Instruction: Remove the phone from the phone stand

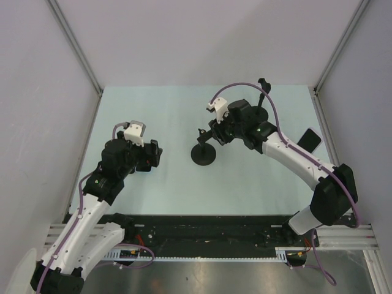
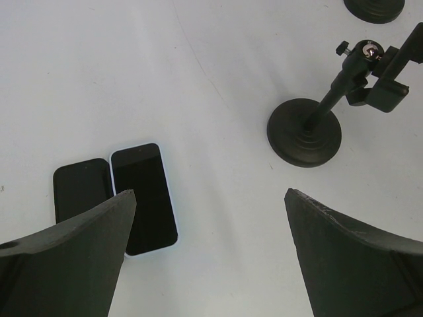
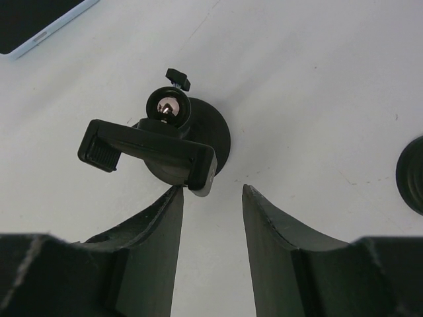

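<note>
The black phone stand has a round base [image 1: 204,154] and a clamp [image 3: 149,152] that holds no phone; it also shows in the left wrist view [image 2: 305,131]. A white-edged phone [image 2: 144,198] and a black phone [image 2: 80,188] lie flat side by side on the table. The white-edged one's corner shows in the right wrist view [image 3: 39,20]. My right gripper [image 3: 211,188] [image 1: 212,132] is open and empty just above the stand, its left fingertip next to the clamp's end. My left gripper [image 2: 210,195] [image 1: 153,156] is open and empty above the table, right of the two phones.
A second black stand [image 1: 263,86] is at the back; its base shows in the left wrist view [image 2: 373,6]. Another dark phone [image 1: 310,139] lies by the right wall. White walls enclose the pale table [image 1: 165,116].
</note>
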Available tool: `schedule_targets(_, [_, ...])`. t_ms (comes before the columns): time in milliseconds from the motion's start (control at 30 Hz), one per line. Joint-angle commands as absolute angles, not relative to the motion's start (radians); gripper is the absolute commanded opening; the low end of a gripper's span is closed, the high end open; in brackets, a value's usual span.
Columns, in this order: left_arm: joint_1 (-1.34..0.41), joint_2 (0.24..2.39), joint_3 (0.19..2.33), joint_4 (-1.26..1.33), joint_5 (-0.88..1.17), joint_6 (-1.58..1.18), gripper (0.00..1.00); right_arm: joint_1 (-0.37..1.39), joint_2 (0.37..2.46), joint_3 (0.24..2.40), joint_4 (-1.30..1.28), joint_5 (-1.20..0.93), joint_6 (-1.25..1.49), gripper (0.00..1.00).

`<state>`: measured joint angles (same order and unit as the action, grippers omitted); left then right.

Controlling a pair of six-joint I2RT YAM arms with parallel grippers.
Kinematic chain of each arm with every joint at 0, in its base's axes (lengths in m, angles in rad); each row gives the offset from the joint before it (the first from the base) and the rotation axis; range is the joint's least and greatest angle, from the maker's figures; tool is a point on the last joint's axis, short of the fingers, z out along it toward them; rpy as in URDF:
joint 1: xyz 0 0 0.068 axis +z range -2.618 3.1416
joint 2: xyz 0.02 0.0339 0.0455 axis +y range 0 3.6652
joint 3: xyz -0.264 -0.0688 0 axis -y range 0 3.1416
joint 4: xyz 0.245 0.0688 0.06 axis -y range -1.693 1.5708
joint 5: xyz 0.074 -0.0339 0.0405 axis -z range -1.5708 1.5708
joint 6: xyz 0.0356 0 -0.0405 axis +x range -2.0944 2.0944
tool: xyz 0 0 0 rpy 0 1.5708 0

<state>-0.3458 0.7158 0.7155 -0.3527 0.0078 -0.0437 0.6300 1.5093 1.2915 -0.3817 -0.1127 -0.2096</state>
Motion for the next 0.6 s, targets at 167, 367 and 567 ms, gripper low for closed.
schedule_targets(167, [-0.347,0.721,0.712,-0.322,0.032,-0.008,1.0,0.632,1.557,1.312,-0.298,-0.141,-0.221,0.43])
schedule_targets(367, [-0.347,0.721,0.713,-0.321,0.029,-0.006,1.0,0.63,1.571,1.319,-0.287,-0.163,-0.233,0.26])
schedule_targets(567, [-0.347,0.721,0.712,-0.322,0.021,-0.008,1.0,0.6,1.56,1.319,-0.235,-0.092,-0.203,0.0])
